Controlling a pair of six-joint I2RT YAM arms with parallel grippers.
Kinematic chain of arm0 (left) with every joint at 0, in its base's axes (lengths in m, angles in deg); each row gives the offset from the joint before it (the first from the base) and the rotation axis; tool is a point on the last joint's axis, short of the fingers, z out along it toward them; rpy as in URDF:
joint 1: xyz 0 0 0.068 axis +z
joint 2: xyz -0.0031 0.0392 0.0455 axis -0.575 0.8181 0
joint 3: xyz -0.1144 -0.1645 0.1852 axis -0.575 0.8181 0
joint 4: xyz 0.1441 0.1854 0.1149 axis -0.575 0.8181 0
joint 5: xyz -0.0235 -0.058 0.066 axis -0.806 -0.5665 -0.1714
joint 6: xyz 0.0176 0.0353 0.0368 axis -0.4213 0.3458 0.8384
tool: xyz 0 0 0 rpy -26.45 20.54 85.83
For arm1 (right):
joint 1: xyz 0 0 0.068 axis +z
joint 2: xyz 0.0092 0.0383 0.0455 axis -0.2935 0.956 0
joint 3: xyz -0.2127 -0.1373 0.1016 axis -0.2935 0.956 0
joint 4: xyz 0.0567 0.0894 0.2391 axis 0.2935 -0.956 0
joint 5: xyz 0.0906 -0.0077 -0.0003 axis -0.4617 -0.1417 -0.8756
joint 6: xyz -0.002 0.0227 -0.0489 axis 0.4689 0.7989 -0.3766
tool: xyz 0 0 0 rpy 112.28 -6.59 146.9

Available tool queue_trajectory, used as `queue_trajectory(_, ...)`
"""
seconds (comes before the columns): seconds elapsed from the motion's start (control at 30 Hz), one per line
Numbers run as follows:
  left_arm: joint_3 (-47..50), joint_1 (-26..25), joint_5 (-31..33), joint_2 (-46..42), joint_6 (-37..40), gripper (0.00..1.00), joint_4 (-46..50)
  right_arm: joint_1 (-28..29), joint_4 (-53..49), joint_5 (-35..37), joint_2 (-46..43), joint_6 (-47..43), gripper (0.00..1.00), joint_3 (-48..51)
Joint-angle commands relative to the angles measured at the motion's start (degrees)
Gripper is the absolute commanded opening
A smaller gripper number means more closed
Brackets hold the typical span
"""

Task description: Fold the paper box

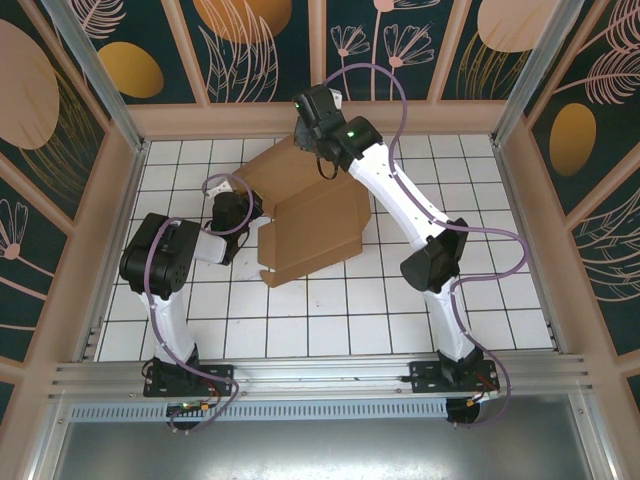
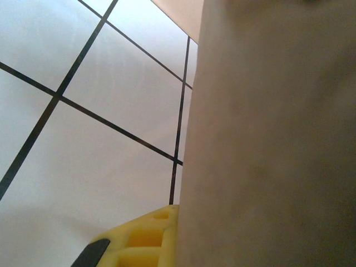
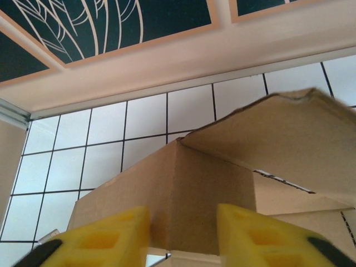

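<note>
The paper box (image 1: 318, 222) is a brown cardboard die-cut, partly folded, lying mid-table with walls raised and a flap (image 1: 285, 165) reaching toward the back. My left gripper (image 1: 254, 214) is at the box's left edge. In the left wrist view one yellow finger (image 2: 146, 240) presses against a cardboard wall (image 2: 267, 139), and the other finger is hidden behind that wall. My right gripper (image 1: 322, 158) hangs over the far part of the box. Its jaws stand apart around a raised folded corner (image 3: 192, 194), and the right gripper (image 3: 183, 217) does not clamp it.
White tiles with black grout (image 1: 330, 320) cover the table. A tan rim (image 1: 330, 118) and patterned panels wall it in on three sides. The box's far flap lies close to the back wall. Both arm bases sit at the near edge.
</note>
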Motion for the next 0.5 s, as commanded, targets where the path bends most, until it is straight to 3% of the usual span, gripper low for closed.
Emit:
queue_trajectory(0.0, -1.1, 0.0, 0.4, -2.1, 1.3, 0.0, -0.4, -0.2, -0.3, -1.4, -0.6, 1.5, 0.29, -0.4)
queue_trajectory(0.23, -1.2, 0.0, -0.3, -1.7, 1.2, 0.0, -0.9, -0.4, -0.3, -1.7, -0.5, 1.9, 0.01, -0.4)
queue_trajectory(0.37, -1.2, 0.0, -0.5, -1.7, 1.2, 0.0, -0.9, -0.5, 0.0, -1.7, -0.6, 2.2, 0.0, -0.4)
queue_trajectory(0.4, -1.2, 0.0, -0.5, -1.7, 1.2, 0.0, -0.7, -0.4, 0.2, -1.5, -0.8, 2.2, 0.04, -0.4)
queue_trajectory(0.47, -1.5, 0.0, -0.6, -1.7, 1.3, 0.0, -0.2, -0.2, 1.0, -1.3, -1.4, 1.3, 0.34, -0.3)
